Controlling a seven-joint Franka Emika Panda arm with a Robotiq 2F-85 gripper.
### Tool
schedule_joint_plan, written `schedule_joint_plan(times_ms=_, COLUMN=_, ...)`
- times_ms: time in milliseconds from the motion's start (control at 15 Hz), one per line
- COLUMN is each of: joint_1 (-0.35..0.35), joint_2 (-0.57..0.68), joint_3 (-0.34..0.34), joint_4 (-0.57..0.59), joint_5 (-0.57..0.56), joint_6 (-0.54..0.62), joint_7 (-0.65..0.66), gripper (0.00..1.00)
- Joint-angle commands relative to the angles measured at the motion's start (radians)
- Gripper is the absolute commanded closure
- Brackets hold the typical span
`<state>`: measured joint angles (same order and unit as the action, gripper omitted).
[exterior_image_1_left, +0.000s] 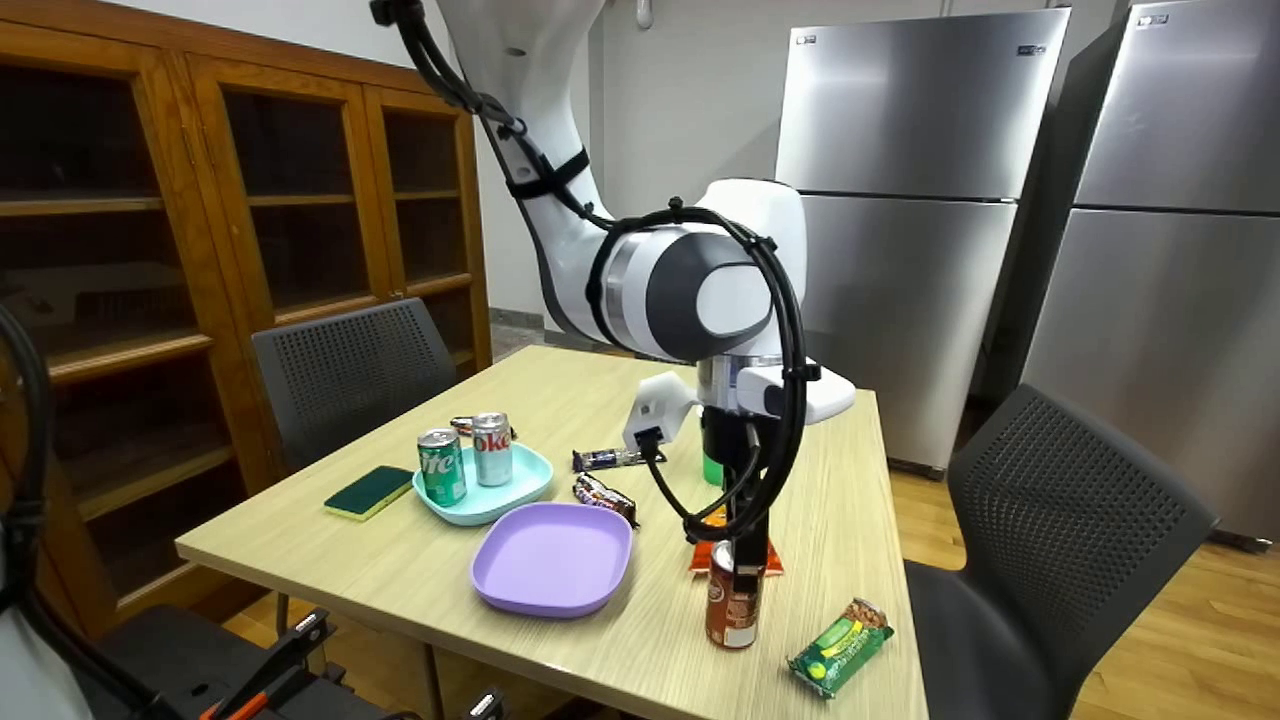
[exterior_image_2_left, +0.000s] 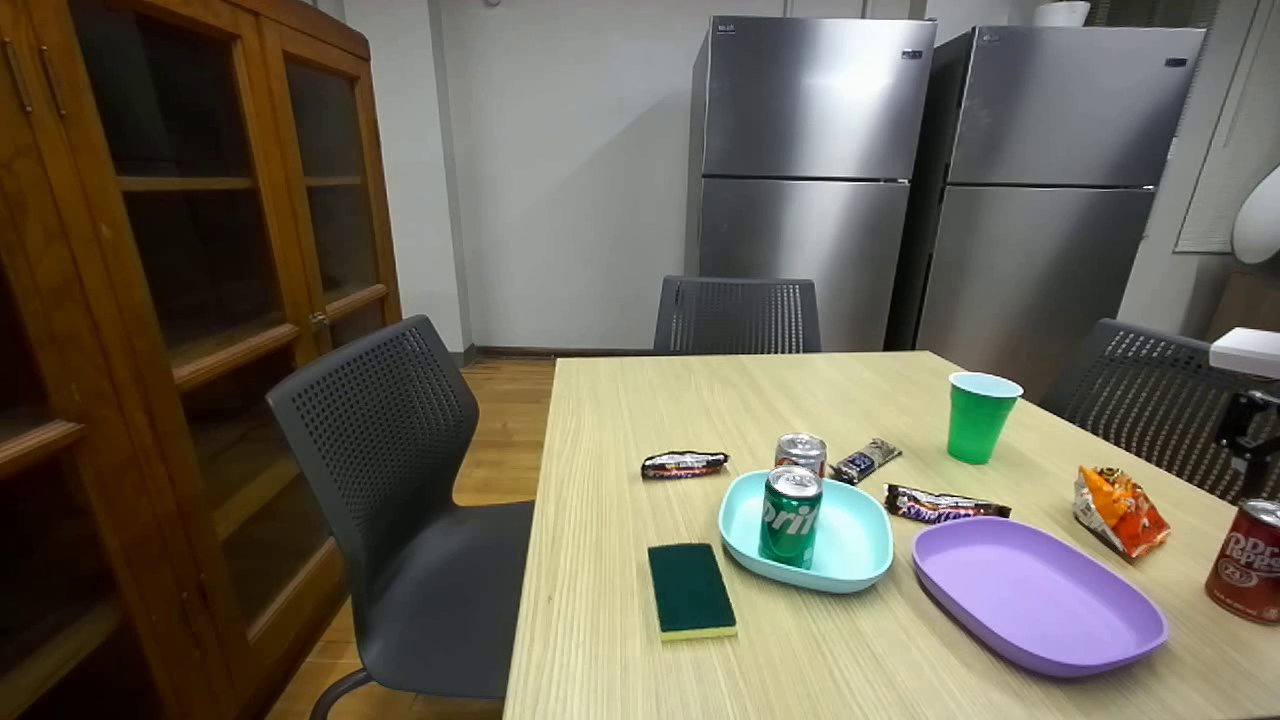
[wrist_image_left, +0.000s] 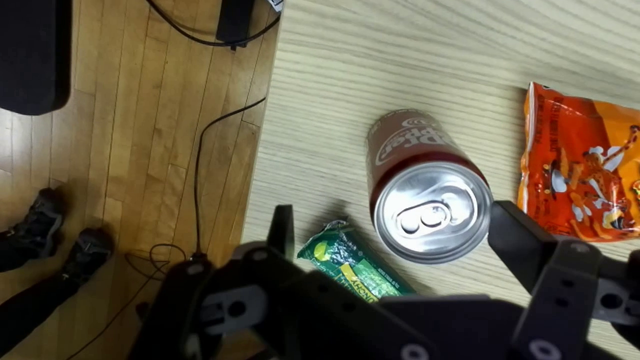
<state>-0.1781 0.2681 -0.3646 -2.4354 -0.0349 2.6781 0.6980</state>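
Gripper: spread | soda can: upright, beside finger | orange packet: near

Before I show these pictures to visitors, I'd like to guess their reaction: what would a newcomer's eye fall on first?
Probably the white robot arm hanging over the table, its open fingers beside an upright Dr Pepper can. Next, the purple plate, lying between that can and a turquoise plate holding a Sprite can and a silver Coke can.

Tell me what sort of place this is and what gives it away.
Probably a break room or shared kitchen: two steel refrigerators stand side by side, and a table with chairs around it holds soda cans and packaged snacks.
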Motion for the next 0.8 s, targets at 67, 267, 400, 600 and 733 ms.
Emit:
schedule_joint_plan(times_ms=67, joint_1=0.006, joint_2=0.046, joint_3=0.006, joint_4=0.044, joint_5=0.045, joint_6=0.005, joint_7=0.0, gripper=0.0)
schedule_joint_plan(times_ms=267, joint_1=0.006, joint_2=0.067, joint_3=0.014, joint_4=0.065, joint_5=0.072, joint_6=0.003, joint_7=-0.009, gripper=0.0)
schedule_joint_plan(times_ms=400, joint_1=0.007, joint_2=0.079, joint_3=0.019, joint_4=0.075, joint_5=0.091, joint_6=0.001, joint_7=-0.012, gripper=0.0)
schedule_joint_plan(times_ms=600, joint_1=0.009, joint_2=0.097, joint_3=0.025, joint_4=0.082, joint_5=0.112, joint_6=0.005, joint_7=-0.015, gripper=0.0)
schedule_joint_plan(times_ms=733, joint_1=0.006, joint_2=0.103, joint_3=0.032, joint_4=0.085, joint_5=0.127, joint_6=0.01, joint_7=-0.027, gripper=0.0)
